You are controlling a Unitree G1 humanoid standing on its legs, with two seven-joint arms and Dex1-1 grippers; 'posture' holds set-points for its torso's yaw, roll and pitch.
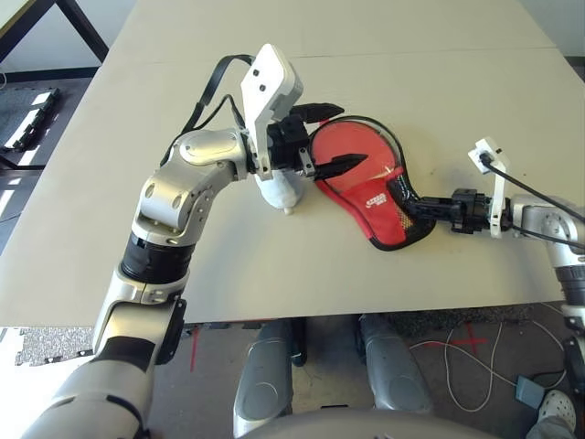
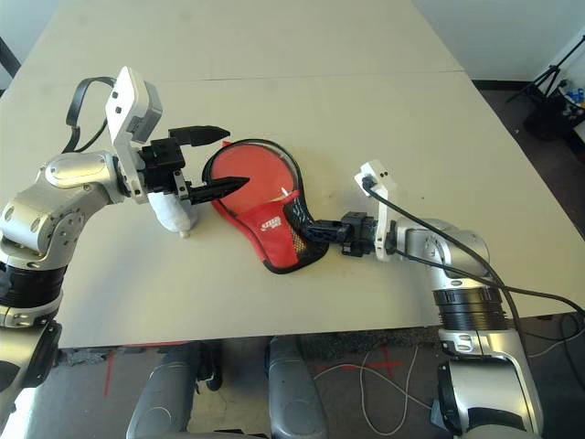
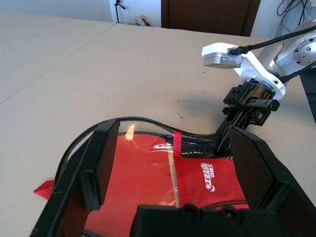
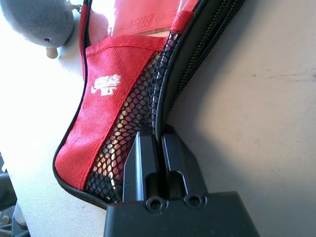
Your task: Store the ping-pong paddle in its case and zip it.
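- I count one red case (image 1: 379,203), centre of the frame.
- One ping-pong paddle (image 1: 343,146) inside it.
- One white plush toy (image 1: 279,190), just left of it.
- Two pincers: left pincer (image 1: 335,139), right pincer (image 1: 411,207).
- One worktop (image 1: 411,82).

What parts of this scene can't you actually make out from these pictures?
- Plush toy: mostly hidden behind the left gripper and its wrist in the head views; cut off by the edge in the right wrist view.
- Paddle handle: covered by the case, so it cannot be made out.
- Zipper pull: not discernible where the right gripper pinches the case's edge.
- Logo: too small to read.
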